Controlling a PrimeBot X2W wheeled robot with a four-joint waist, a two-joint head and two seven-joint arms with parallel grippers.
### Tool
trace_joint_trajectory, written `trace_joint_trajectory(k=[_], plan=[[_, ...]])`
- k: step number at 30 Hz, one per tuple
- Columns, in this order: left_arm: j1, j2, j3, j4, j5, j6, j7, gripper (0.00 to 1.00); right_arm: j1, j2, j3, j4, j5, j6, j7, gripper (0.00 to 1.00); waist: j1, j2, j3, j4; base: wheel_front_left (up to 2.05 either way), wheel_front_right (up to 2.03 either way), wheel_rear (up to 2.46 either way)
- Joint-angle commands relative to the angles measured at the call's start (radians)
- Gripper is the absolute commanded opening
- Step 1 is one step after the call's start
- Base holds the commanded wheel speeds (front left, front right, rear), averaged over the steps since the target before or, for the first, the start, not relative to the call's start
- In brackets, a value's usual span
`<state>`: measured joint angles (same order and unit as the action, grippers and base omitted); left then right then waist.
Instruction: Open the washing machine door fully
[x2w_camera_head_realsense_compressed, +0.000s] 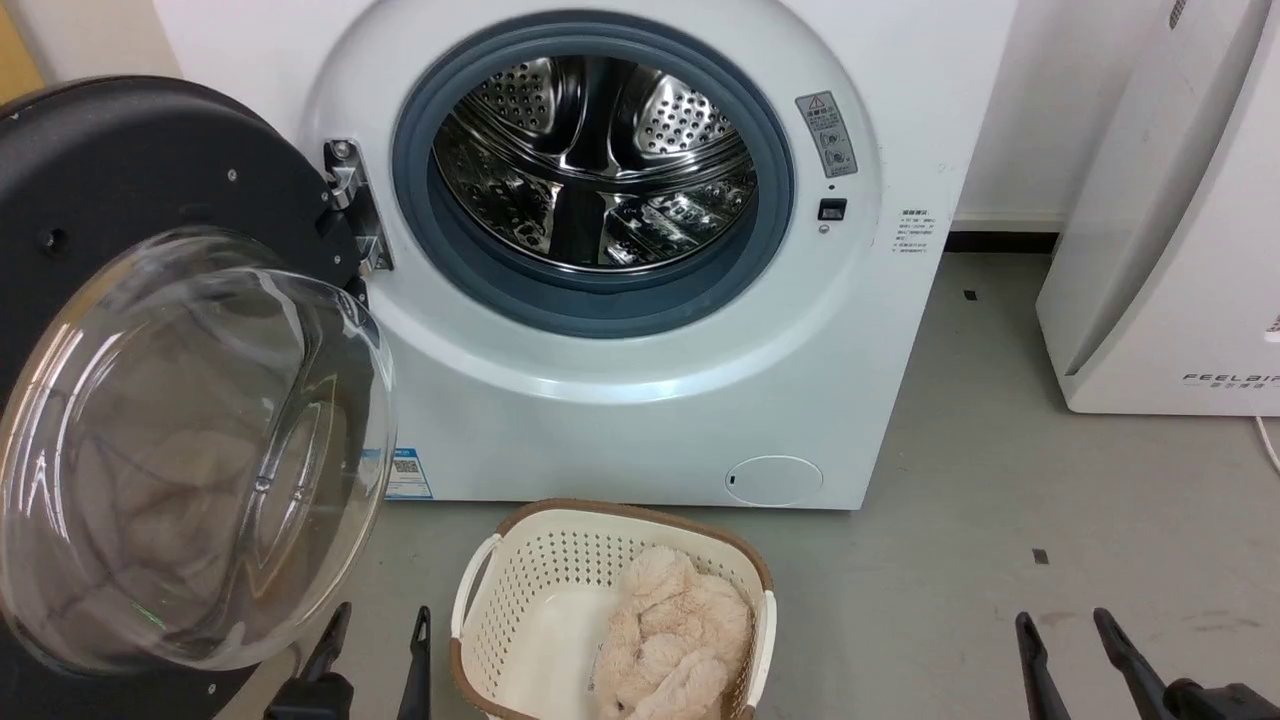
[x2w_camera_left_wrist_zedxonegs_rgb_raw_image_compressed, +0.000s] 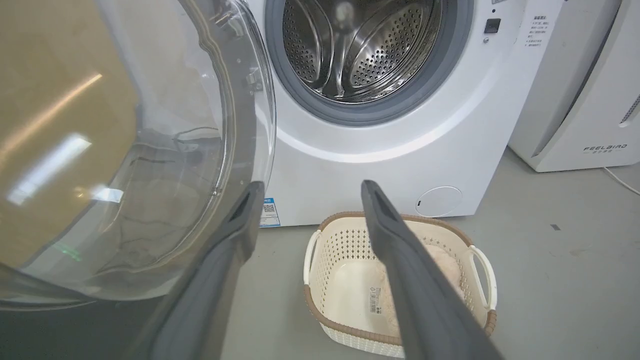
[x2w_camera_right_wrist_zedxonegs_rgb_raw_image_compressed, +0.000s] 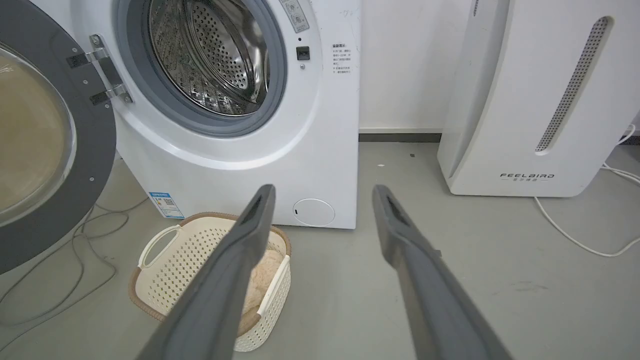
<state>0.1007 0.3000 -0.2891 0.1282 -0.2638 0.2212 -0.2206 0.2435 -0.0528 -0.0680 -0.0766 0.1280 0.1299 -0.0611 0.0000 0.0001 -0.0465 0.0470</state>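
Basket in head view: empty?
No, a fluffy beige bundle lies in the right half of the basket.

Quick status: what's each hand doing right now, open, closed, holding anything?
Left hand: open, holding nothing, beside the washing machine door.
Right hand: open, holding nothing.

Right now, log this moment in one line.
washing machine door: wide open | drum: exposed | left pincer: open, empty, beside door | right pincer: open, empty | basket: on floor
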Motion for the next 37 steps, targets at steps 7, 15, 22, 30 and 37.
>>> trace_joint_trajectory(k=[7,15,22,30,37], plan=[[-0.002,-0.008,0.009,-0.002,0.005,-0.006,0.004,0.00,-0.007,0.000,0.004,0.008,0.000,0.000,0.000,0.00,0.0000,-0.0001,0.003,-0.002,0.00,0.00,0.00],[-0.008,-0.022,0.025,-0.009,0.019,-0.018,0.016,0.00,-0.021,0.000,0.007,0.012,-0.007,0.000,0.003,0.00,0.0000,-0.0001,0.006,-0.004,0.00,0.00,0.00],[-0.013,-0.036,0.041,-0.016,0.034,-0.031,0.029,0.00,-0.035,0.000,0.011,0.016,-0.014,0.000,0.007,0.00,0.0000,-0.0001,0.008,-0.007,0.00,0.00,0.00],[-0.020,-0.052,0.060,-0.025,0.051,-0.045,0.043,0.00,-0.050,0.000,0.015,0.021,-0.023,0.000,0.011,0.00,0.0000,-0.0001,0.011,-0.010,0.00,0.00,0.00],[-0.026,-0.066,0.076,-0.032,0.066,-0.057,0.055,0.00,-0.064,0.001,0.019,0.025,-0.030,0.000,0.014,0.00,0.0000,-0.0001,0.014,-0.013,0.00,0.00,0.00]])
